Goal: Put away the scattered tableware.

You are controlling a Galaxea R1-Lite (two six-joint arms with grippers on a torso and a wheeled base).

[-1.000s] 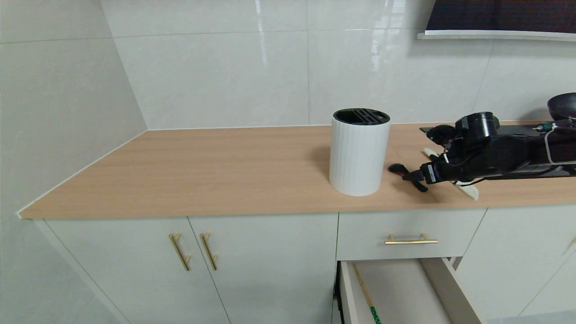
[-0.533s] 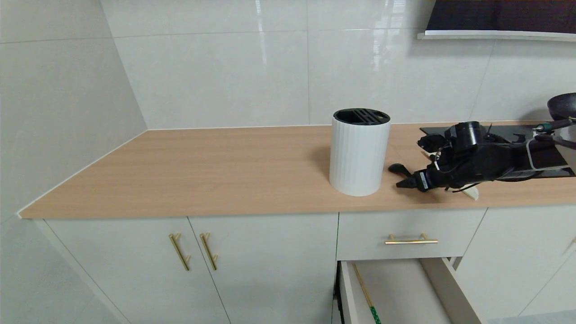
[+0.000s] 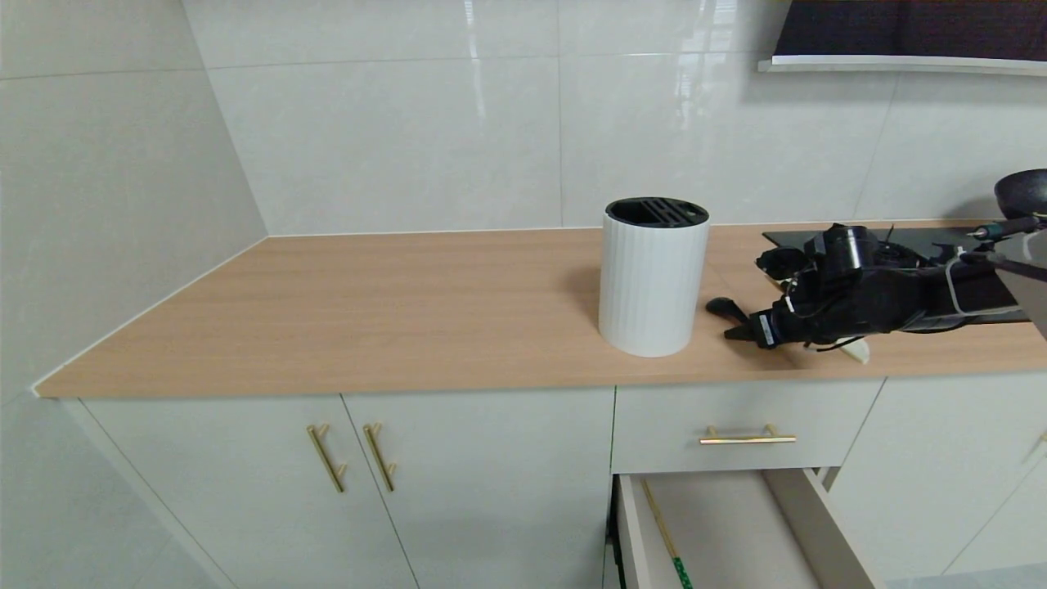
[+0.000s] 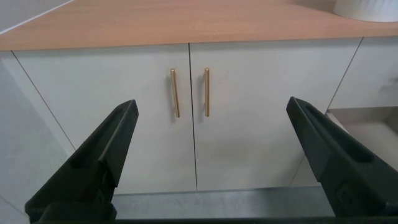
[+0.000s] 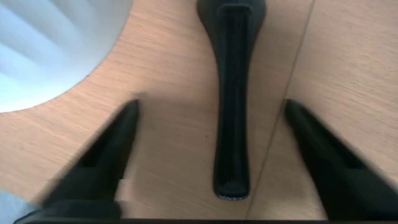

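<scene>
The right pincer (image 5: 210, 102) stands wide open and empty, astride a black handle (image 5: 231, 93), seemingly a spoon's, lying flat on the tabletop (image 3: 409, 311) just beside the white holder (image 3: 653, 278); closing too high could skid it away; a sideways lift might knock the holder.

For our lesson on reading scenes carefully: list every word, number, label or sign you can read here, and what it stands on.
White sticker on the right gripper: too small to read.
White holder, black utensil, cabinet doors: no print shows.
So nothing is readable.
</scene>
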